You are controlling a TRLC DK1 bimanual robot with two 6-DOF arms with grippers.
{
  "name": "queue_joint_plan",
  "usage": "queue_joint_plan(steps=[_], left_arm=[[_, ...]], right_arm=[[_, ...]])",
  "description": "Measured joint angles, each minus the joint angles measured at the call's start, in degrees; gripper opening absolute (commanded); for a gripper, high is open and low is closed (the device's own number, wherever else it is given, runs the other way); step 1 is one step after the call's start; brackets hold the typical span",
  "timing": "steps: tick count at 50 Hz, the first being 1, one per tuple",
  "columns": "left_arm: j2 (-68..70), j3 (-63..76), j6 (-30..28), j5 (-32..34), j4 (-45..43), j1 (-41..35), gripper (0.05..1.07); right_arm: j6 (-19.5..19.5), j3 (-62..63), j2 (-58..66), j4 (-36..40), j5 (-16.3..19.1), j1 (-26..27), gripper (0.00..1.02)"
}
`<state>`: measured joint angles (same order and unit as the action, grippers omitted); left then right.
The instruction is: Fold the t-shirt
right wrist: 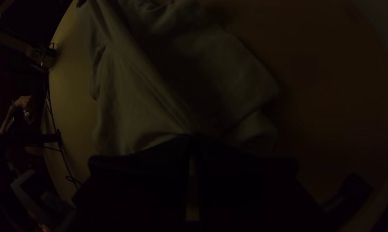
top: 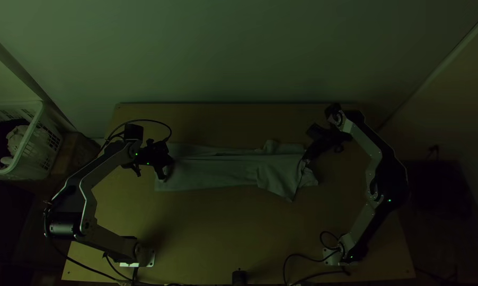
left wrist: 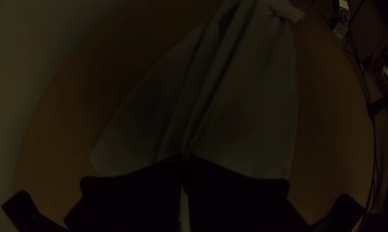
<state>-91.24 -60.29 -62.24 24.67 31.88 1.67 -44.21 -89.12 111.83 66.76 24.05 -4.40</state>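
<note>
A pale grey t-shirt lies across the table as a long, narrow folded strip, with lengthwise creases and a wider, rumpled right part. At its left end, the left gripper is shut on the hem. In the left wrist view the shirt narrows away from the closed fingertips of the left gripper. The right gripper holds the shirt's right end, where the cloth bunches. In the right wrist view, folds of the shirt converge at the right gripper, its fingers together.
The wooden table extends in front of the shirt and a little behind it, up to the wall. A white basket with clothes stands off the left side. A small black object is at the near edge, and cables lie near both bases.
</note>
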Motion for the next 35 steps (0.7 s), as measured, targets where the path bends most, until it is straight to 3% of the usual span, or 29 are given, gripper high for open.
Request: queue_joint_plan(steps=[5, 7, 11, 17, 19, 28, 31, 35], left_arm=[[-1.05, -0.04, 0.02, 0.0, -0.87, 0.0, 0.09], [-1.36, -0.07, 0.02, 0.0, -1.25, 0.07, 0.14], [-1.77, -0.07, 0.04, 0.0, -1.4, 0.07, 0.51], [-2.05, -0.31, 0.04, -0.22, -1.44, 0.55, 0.88], [-2.14, -0.57, 0.09, -0.24, -1.42, 1.09, 1.0], [-3.02, -2.73, 0.7, -0.28, -1.49, 4.02, 1.02], [-3.02, -3.26, 0.96, -0.48, -1.4, 4.7, 1.02], [-3.02, -4.07, 1.22, -0.7, -1.42, 5.27, 1.02]], right_arm=[[0.0, -0.26, 1.11, -0.15, 0.0, 0.09, 0.03], [0.0, -0.59, 1.51, -0.11, 0.0, 0.17, 0.03], [0.02, -1.79, 2.45, -0.2, 0.24, 0.44, 0.11], [0.26, -2.49, 3.04, -0.24, 0.42, 1.11, 0.17], [0.26, -2.49, 3.04, -0.24, 0.42, 1.38, 0.25], [0.85, -2.51, 3.26, -0.26, 0.11, 3.02, 0.9], [1.11, -2.51, 3.48, -0.26, -0.07, 3.45, 0.98], [1.57, -2.51, 3.85, -0.24, -0.2, 3.74, 0.98]])
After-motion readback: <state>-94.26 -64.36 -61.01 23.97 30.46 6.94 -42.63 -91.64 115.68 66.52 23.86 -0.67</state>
